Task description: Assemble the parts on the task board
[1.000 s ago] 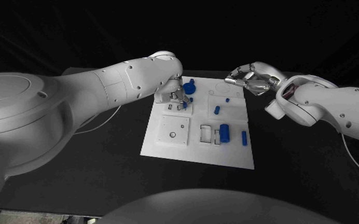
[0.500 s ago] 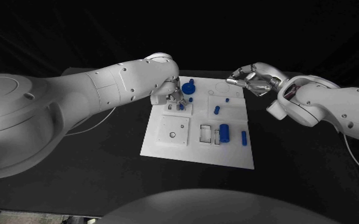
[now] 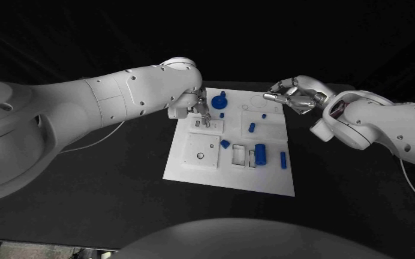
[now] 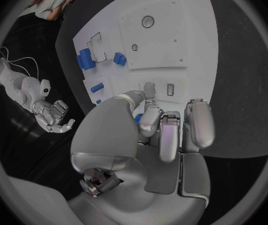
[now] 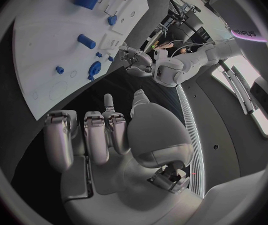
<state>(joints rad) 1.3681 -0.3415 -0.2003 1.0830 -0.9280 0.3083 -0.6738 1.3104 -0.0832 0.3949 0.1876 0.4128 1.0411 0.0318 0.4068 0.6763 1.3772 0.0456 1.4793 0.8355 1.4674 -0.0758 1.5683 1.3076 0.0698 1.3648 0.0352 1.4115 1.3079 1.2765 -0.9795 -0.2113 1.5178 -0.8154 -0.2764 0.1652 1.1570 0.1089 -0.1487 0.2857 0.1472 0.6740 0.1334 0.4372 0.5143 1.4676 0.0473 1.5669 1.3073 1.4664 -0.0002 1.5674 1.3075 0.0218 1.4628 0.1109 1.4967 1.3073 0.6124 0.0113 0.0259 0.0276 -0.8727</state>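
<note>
left silver hand [image 3: 201,111]: fingers nearly closed, holding nothing, over white task board [image 3: 201,172] | small blue block [image 3: 225,144] lies at its 5 o'clock, nearer than right hand [image 3: 292,95], empty, half-curled

left hand [image 3: 201,113] fingertips hidden against the task board [image 3: 195,172] far-left corner, contact unclear, left arm [image 3: 104,100] cut by picture's left edge, small far blue parts [image 3: 262,115] too tiny to identify
</note>
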